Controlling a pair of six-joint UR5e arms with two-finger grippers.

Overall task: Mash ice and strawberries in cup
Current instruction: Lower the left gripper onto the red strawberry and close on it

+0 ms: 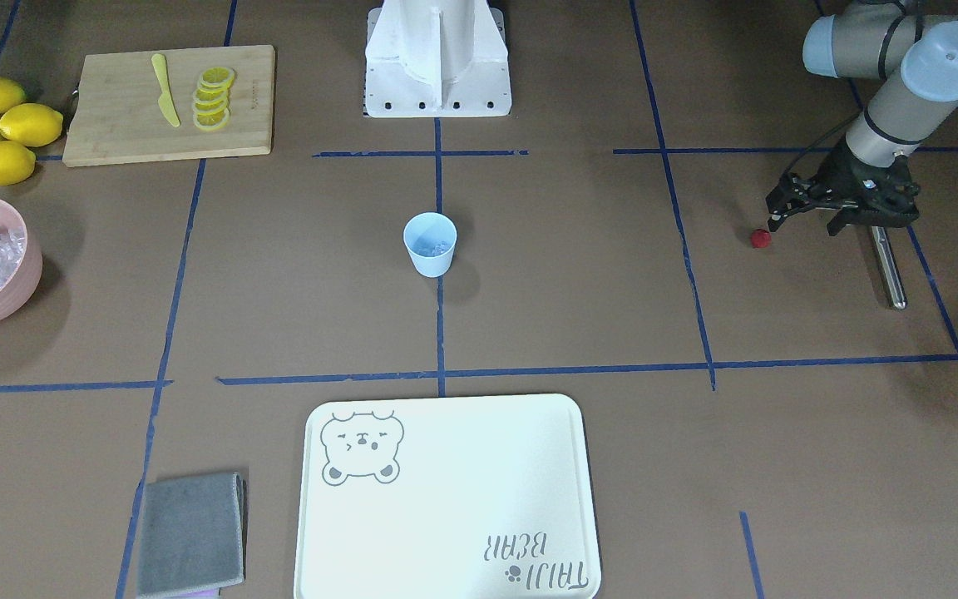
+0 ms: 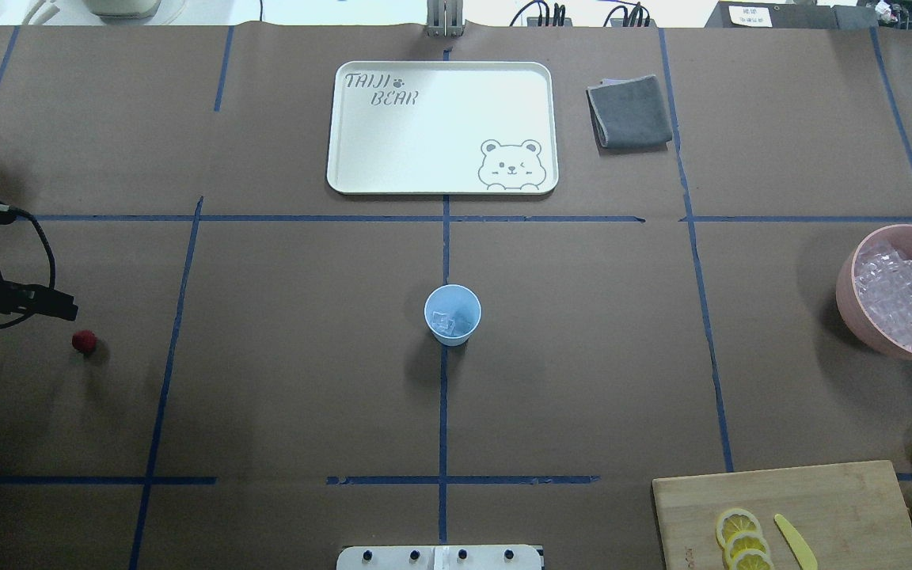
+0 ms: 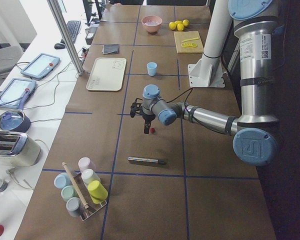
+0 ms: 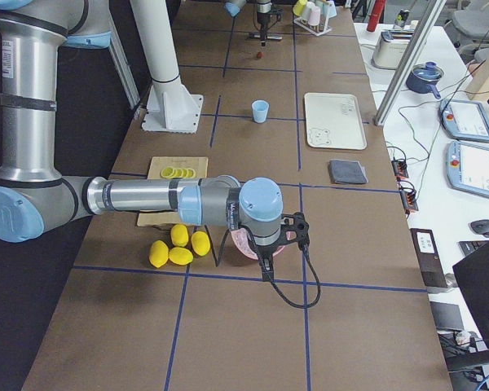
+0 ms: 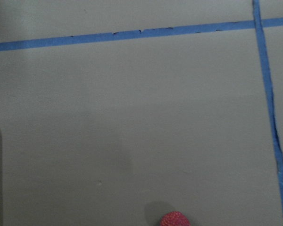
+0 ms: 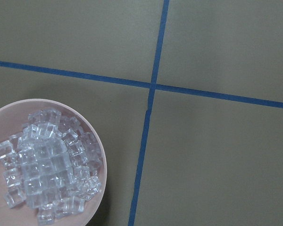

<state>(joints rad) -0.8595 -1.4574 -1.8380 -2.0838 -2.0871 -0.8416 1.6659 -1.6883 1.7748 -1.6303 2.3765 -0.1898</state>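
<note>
The pale-blue cup (image 1: pixel 430 244) stands upright at the table's middle, with a few ice cubes (image 2: pixel 446 322) in it. The small dark-red strawberry (image 1: pixel 761 239) lies on the table on my left side, also at the bottom edge of the left wrist view (image 5: pixel 174 220). My left gripper (image 1: pixel 805 225) is open and empty, hovering just beside and above the strawberry. My right gripper (image 4: pixel 269 259) shows only in the exterior right view, above the pink bowl (image 6: pixel 102 155) of ice (image 6: pixel 47 174); it is open.
A silver metal rod (image 1: pixel 889 266) lies under the left gripper. A cutting board (image 1: pixel 246 125) bears lemon slices (image 1: pixel 214 98) and a yellow knife (image 1: pixel 165 91), with lemons (image 1: pixel 5 125) beside it. A cream tray (image 1: pixel 446 516) and a grey cloth (image 1: pixel 190 532) lie opposite the robot.
</note>
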